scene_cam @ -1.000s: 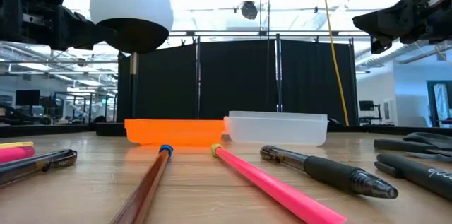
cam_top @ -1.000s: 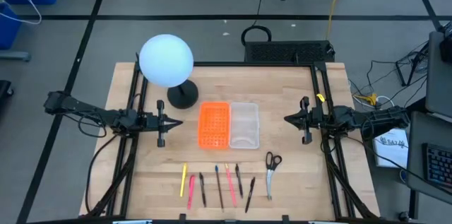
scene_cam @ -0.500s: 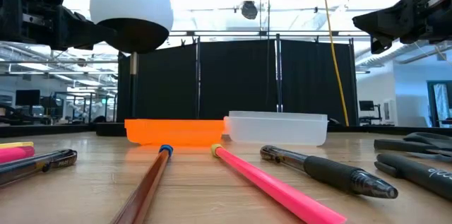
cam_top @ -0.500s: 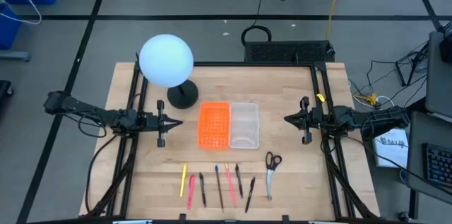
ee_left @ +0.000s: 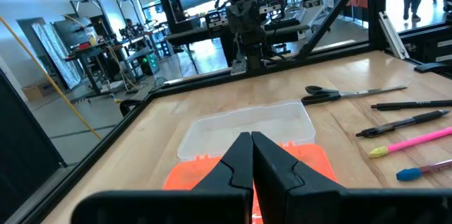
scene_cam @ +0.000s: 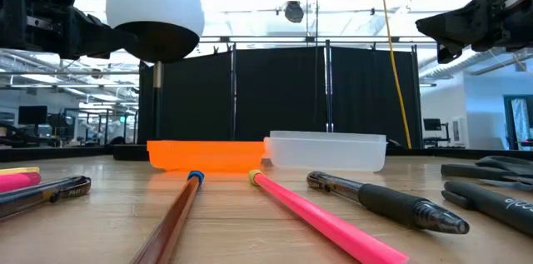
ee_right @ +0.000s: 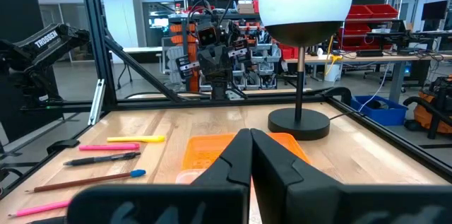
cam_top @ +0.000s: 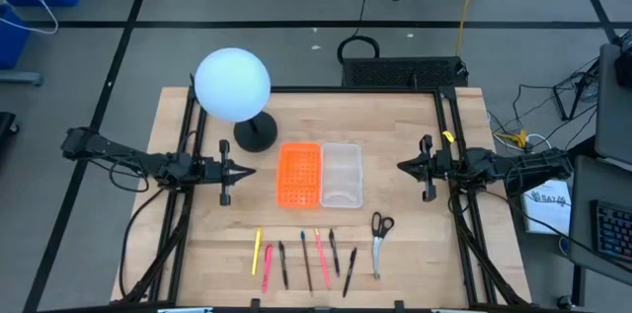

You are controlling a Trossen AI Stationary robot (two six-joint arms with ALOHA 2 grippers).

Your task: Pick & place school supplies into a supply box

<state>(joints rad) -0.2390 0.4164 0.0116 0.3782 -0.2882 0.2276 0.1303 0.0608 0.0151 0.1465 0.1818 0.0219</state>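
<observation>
Several pens and pencils, yellow, pink, red and dark, lie side by side on the table near its near edge. Small scissors with black handles lie flat to their right. The clear plastic supply box rests on the table's middle, joined to an orange perforated panel on its left. My left gripper hovers shut at the table's left side, pointing toward the panel. My right gripper hovers shut at the right side, pointing toward the box. Neither touches anything.
A lamp with a white globe and a round black base stands behind the orange panel toward the far left. Black frame rails run along the table's left and right sides. Bare wood lies between box and pens.
</observation>
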